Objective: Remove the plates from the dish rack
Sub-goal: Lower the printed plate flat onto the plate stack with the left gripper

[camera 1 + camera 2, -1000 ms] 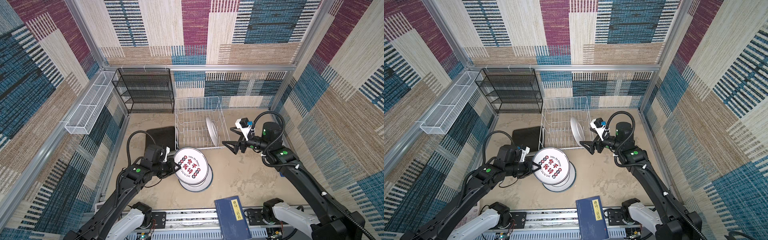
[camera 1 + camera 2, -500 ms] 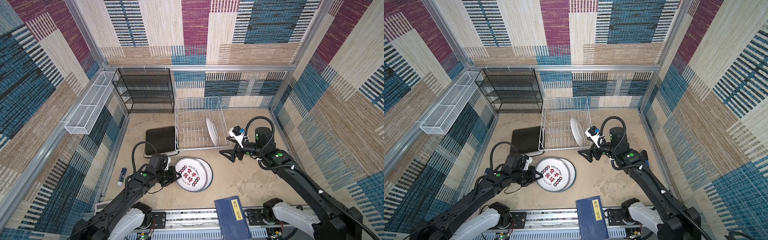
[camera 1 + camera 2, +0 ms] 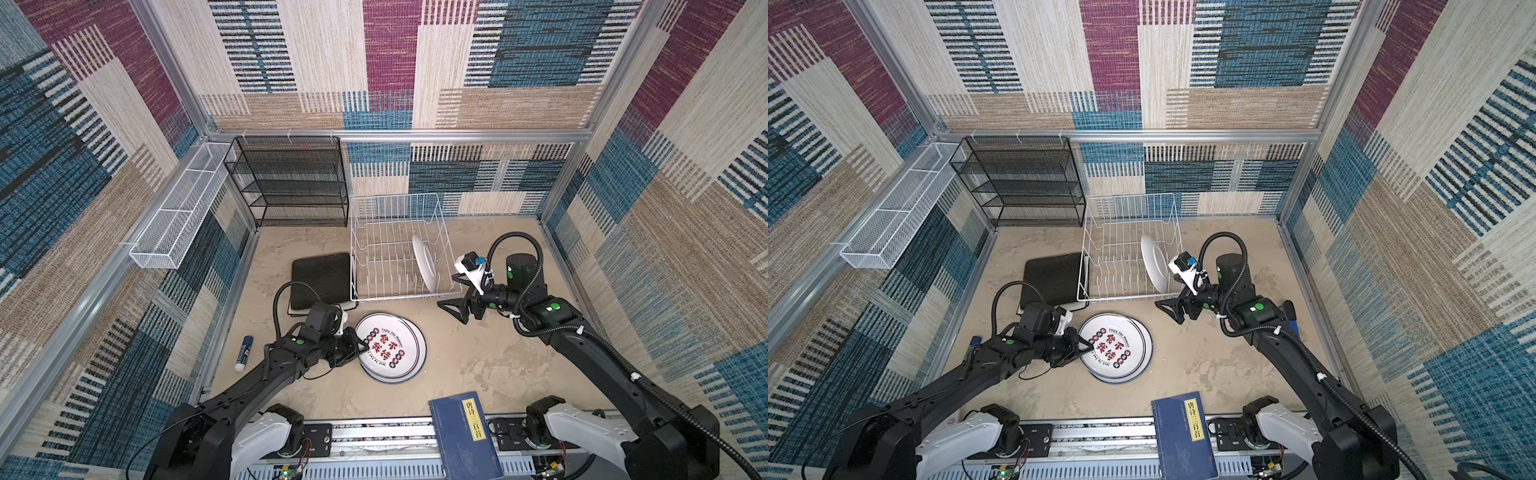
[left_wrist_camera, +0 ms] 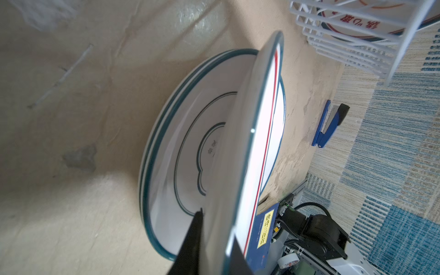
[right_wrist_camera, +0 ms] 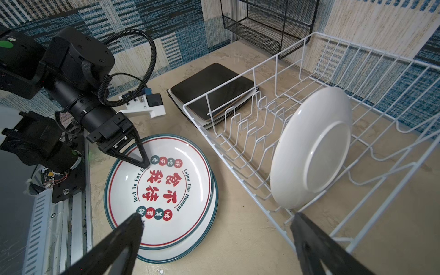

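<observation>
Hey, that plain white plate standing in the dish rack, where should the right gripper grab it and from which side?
Grip the white plate by its upper rim, coming down from above. It stands on edge, leaning, at the end of the dish rack nearest the right gripper; its lower rim sits between prongs and wires flank it, so probably only the top edge is free.

A robotics lab test cell seen from above: a black left arm and right arm mounted on an aluminium rail at the edge of a beige counter, boxed in by metal-framed walls (clad in patchwork carpet). Staged kitchen props: a wire dish rack, a black mesh shelf.
</observation>
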Tool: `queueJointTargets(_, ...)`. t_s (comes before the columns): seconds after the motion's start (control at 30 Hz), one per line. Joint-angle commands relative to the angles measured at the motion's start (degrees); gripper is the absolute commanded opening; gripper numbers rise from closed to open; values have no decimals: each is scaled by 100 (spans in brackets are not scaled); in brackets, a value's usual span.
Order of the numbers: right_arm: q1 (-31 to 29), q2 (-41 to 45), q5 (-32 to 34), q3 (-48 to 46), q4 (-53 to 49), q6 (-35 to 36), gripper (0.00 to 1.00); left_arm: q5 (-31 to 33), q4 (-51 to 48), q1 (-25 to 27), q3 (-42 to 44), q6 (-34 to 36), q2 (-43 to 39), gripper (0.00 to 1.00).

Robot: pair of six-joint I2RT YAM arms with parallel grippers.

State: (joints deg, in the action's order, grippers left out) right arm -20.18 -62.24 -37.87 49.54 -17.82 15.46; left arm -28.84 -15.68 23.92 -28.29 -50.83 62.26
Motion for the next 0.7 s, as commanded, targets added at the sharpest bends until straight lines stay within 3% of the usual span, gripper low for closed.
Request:
queueJointTargets(0.0, -7, -13, 86, -12, 136, 35, 99, 24, 121, 7, -26, -63, 1, 33)
queueJointTargets(0.1, -8, -45, 96, -25, 173, 27, 99, 168, -297, 5, -207, 42, 39, 57)
queueJointTargets(0.23, -12, -91, 71, -39, 209, -24, 99, 446, -834, 3, -473, 186, 76, 69)
queueJointTargets(0.5, -15, -127, 183, -23, 215, -44, 99, 1084, -1859, 7, -1032, 427, 64, 69)
queueJointTargets(0.67, -13, -150, 245, -39, 220, -39, 99, 981, -1922, 10, -1200, 494, 269, 65)
